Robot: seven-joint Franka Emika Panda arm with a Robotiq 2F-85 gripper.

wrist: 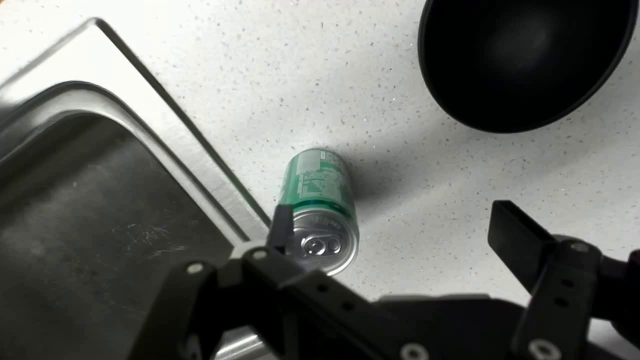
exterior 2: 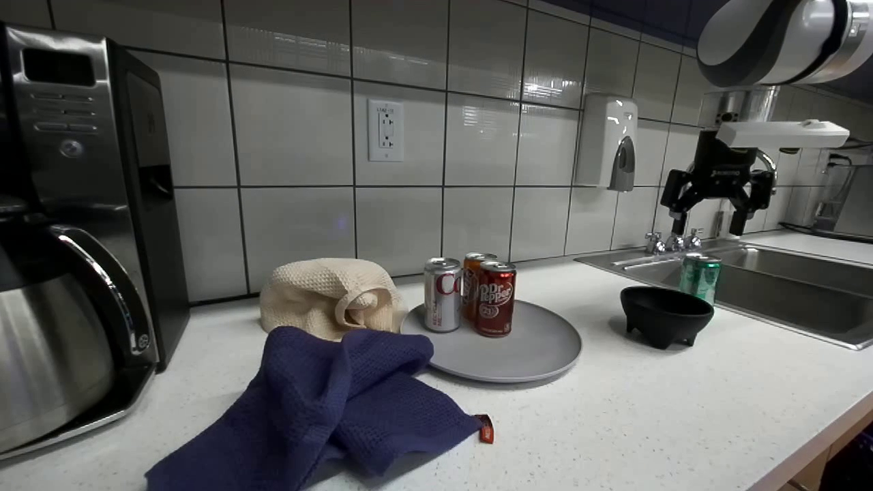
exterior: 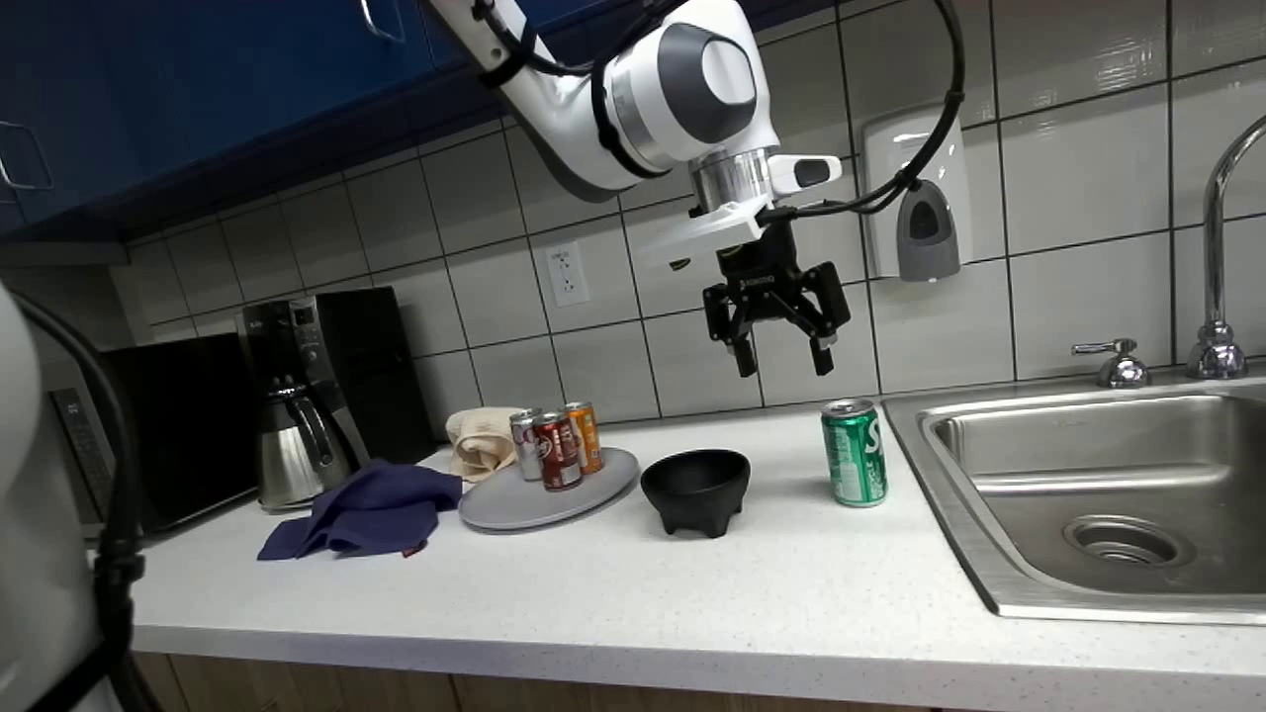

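Pincer [exterior: 784,361]: jaws spread wide, nothing in their hold; you have it hanging over the tabletop [exterior: 593,603], fingers [wrist: 281,227] pointing down.
Green can [exterior: 856,455]: nearest thing to your fingers; upright on the tabletop, below and apart from them, just beside the sink [exterior: 954,504]. In the wrist view you see its lid, partly covered by one finger.
Black bowl [exterior: 695,489]: upright on short feet, near the green can, on the side away from the sink.
Grey plate [exterior 2: 539,351]: flat on the tabletop, beyond the bowl as you look from the sink.
Plate load: silver can [exterior 2: 442,300], dark red can [exterior 2: 496,303] and orange can [exterior: 590,435], all upright, grouped close; you cannot tell whether they touch.
Blue cloth [exterior 2: 320,409]: crumpled, just beside the plate, small red tag [exterior 2: 485,431] at one corner.
Cream cloth [exterior 2: 307,293]: bunched up near the tiled wall [exterior 2: 402,218].
Coffee maker [exterior: 366,356]: past the cloths, well apart from your pincer.
Soap dispenser [exterior 2: 599,140]: mounted on the wall.
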